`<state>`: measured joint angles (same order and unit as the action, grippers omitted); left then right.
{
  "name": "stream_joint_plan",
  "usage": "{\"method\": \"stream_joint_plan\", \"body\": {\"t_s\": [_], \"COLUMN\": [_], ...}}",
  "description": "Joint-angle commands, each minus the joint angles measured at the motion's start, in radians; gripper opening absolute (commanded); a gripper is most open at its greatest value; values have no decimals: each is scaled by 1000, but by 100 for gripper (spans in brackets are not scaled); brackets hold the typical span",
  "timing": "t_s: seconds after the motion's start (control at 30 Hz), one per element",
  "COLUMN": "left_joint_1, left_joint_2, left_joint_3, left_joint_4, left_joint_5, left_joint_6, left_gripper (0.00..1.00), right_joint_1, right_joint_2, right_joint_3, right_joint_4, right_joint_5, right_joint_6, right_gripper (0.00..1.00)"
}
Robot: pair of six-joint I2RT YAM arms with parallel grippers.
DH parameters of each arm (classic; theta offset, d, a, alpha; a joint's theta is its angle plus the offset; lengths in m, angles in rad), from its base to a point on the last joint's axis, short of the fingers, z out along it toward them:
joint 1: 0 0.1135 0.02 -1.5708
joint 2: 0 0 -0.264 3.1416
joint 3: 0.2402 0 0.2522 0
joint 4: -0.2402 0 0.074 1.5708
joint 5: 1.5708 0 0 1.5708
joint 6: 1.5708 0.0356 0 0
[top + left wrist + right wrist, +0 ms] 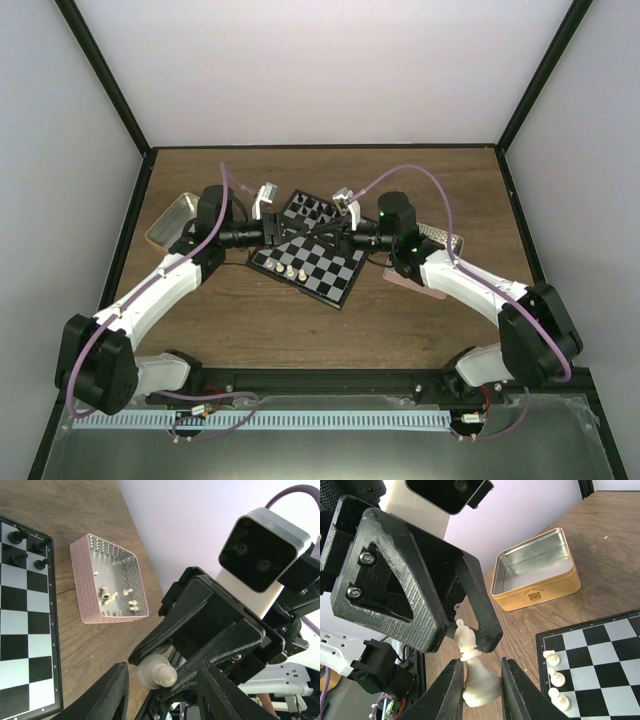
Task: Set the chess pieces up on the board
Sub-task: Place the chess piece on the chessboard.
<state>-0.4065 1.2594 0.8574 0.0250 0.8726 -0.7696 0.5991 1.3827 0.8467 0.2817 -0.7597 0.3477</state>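
While your right claw (481, 690) pinches the cream piece (472, 665) and the left claw (164, 685) stands spread around it, a mistimed release could drop it onto the board (600, 655).

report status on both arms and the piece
Right gripper shut on cream chess piece, at its base. Left gripper open around its top, not gripping. Both above the board. Nothing in the way.

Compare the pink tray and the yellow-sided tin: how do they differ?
The pink tray holds several cream chess pieces; the yellow-sided tin looks empty. The tray's walls are covered in small dots; the tin's are smooth, with a small bear mark. Both are open, lidless containers on the wooden table.
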Motion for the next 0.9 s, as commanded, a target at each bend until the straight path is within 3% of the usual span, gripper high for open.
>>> {"method": "stream_joint_plan", "body": {"t_s": [0.0,0.4,0.63,0.8,0.87], "left_joint_1": [-5,-5,-5,-5,-5], "left_joint_2": [4,17,15,-3,-13], "left_joint_3": [18,20,14,32,62], "left_joint_4": [31,43,42,-56,-135], "left_joint_5": [45,9,4,-64,-127], "left_joint_6": [-13,21,29,116,182], "left_gripper": [38,27,8,6,6], "right_joint_1": [12,14,16,16,15], "right_joint_2": [15,31,35,35,34], "right_joint_3": [58,61,62,63,61], "right_joint_4": [31,19,11,-8,-38], "right_joint_5": [-23,-46,-33,26,72], "right_joint_6": [-18,-18,-15,0,2], "right_gripper": [20,20,20,32,44]}}
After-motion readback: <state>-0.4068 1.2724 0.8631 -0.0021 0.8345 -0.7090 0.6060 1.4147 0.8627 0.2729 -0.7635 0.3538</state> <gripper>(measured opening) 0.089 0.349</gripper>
